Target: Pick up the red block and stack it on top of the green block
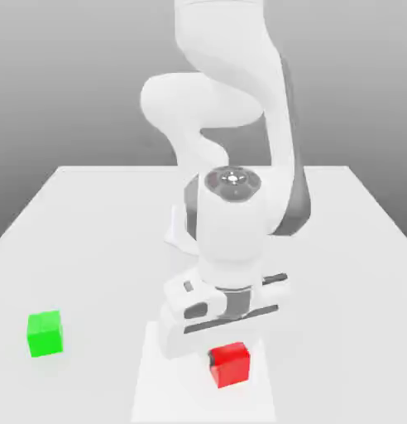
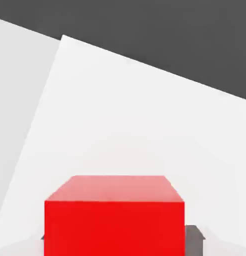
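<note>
On the tabletop, the pincer sits low over the red block; its finger state cannot be told. Step: grasp approach. Next: grip, lift, carry to the green block, well apart toward the exterior view's left.

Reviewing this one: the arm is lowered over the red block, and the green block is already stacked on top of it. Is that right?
Not quite. The arm is lowered over the red block, but the green block is not stacked on it: the exterior view shows it alone on the table, well apart toward the exterior view's left.
</note>
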You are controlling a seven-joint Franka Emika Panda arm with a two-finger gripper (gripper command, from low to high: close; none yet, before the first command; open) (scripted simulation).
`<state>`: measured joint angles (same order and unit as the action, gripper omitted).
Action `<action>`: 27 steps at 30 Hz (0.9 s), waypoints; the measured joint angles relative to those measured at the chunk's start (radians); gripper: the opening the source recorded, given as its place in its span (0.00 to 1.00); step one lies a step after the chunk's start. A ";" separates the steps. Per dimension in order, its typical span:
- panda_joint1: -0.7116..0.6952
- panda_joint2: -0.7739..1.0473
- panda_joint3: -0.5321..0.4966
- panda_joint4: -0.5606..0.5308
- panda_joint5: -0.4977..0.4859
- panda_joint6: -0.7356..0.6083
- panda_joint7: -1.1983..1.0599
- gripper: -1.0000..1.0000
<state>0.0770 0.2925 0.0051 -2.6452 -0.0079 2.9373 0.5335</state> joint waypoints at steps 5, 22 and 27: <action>-0.004 -0.129 0.005 -0.019 0.002 -0.110 -0.001 0.00; -0.357 -0.264 -0.188 0.005 0.020 -0.270 0.322 0.00; -0.488 -0.281 -0.237 0.018 0.014 -0.299 0.441 0.00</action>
<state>-0.4105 0.0112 -0.2323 -2.6269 0.0066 2.6382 0.9747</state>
